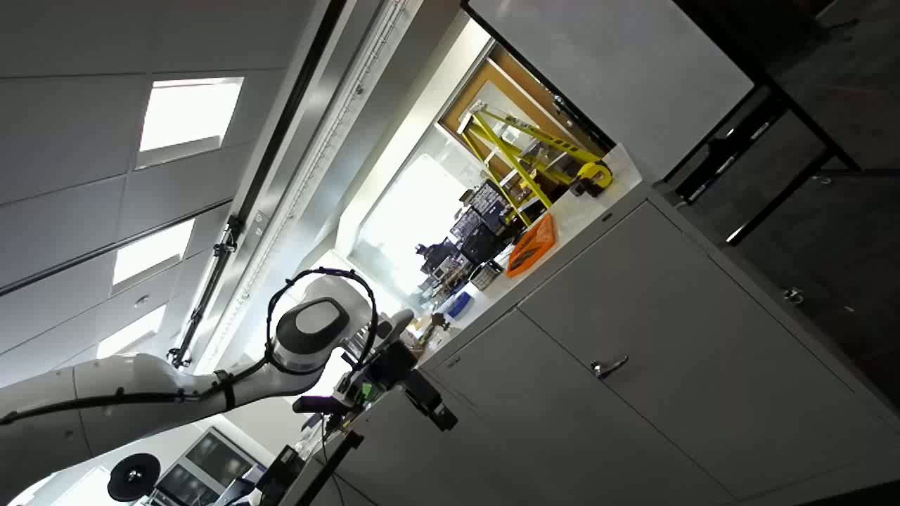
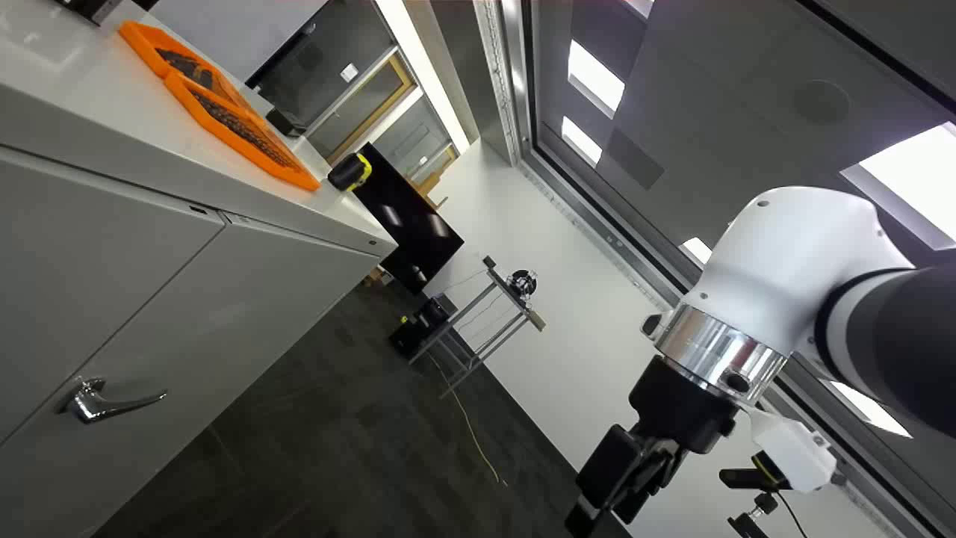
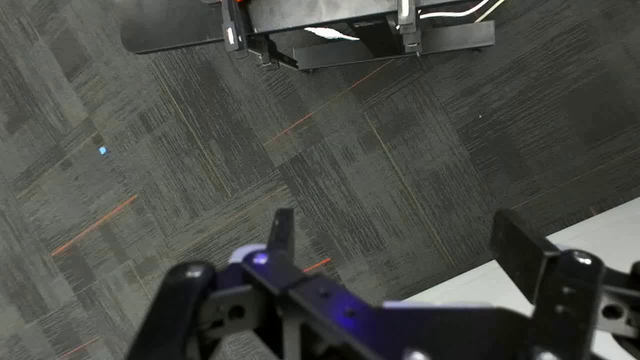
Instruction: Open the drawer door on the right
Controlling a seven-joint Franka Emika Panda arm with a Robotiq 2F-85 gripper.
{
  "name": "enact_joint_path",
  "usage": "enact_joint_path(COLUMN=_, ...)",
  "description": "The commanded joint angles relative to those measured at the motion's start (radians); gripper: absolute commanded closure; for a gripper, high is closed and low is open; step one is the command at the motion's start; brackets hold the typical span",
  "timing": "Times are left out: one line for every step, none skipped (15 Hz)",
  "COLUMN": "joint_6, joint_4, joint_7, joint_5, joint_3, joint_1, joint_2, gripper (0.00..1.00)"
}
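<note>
No plain white door with a small dark round knob shows; the drawer door is the grey one with the chrome handle. A grey two-door cabinet shows tilted in both exterior views. Its far door (image 1: 675, 330) (image 2: 216, 329) carries a chrome lever handle (image 1: 609, 366) (image 2: 108, 402) beside the middle seam. The near door (image 1: 534, 414) (image 2: 82, 254) has no such handle visible. Both doors look flush and shut. My gripper (image 1: 429, 404) (image 2: 601, 512) hangs in the air, apart from the handle. In the wrist view its fingers (image 3: 395, 222) are wide apart, with only floor between them.
An orange tray (image 1: 532, 246) (image 2: 224, 112) lies on the cabinet's white top (image 2: 67, 71). A yellow ladder (image 1: 517, 154) stands behind. In the wrist view a white surface (image 3: 480, 285) lies at lower right, and a black frame (image 3: 325, 12) at the top over carpet (image 3: 350, 150).
</note>
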Motion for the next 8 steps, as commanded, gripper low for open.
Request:
enact_joint_path(joint_6=-0.002, joint_4=0.001, joint_7=0.008, joint_5=-0.009, joint_3=-0.031, joint_1=0.033, joint_2=0.003, gripper=0.00)
enact_joint_path(joint_6=-0.002, joint_4=0.001, joint_7=0.008, joint_5=-0.009, joint_3=-0.031, joint_1=0.033, joint_2=0.003, gripper=0.00)
enact_joint_path(joint_6=-0.002, joint_4=0.001, joint_7=0.008, joint_5=-0.009, joint_3=-0.031, joint_1=0.033, joint_2=0.003, gripper=0.00)
enact_joint_path(joint_6=-0.002, joint_4=0.001, joint_7=0.008, joint_5=-0.009, joint_3=-0.031, joint_1=0.033, joint_2=0.003, gripper=0.00)
enact_joint_path(joint_6=-0.002, joint_4=0.001, joint_7=0.008, joint_5=-0.009, joint_3=-0.031, joint_1=0.033, joint_2=0.003, gripper=0.00)
enact_joint_path(joint_6=-0.002, joint_4=0.001, joint_7=0.008, joint_5=-0.009, joint_3=-0.031, joint_1=0.033, joint_2=0.003, gripper=0.00)
enact_joint_path(joint_6=0.012, joint_4=0.003, joint_7=0.012, joint_5=-0.009, joint_3=-0.032, joint_1=0.030, joint_2=0.011, gripper=0.00)
enact_joint_path(joint_6=0.029, joint_4=0.010, joint_7=0.018, joint_5=-0.011, joint_3=-0.037, joint_1=0.027, joint_2=0.027, gripper=0.00)
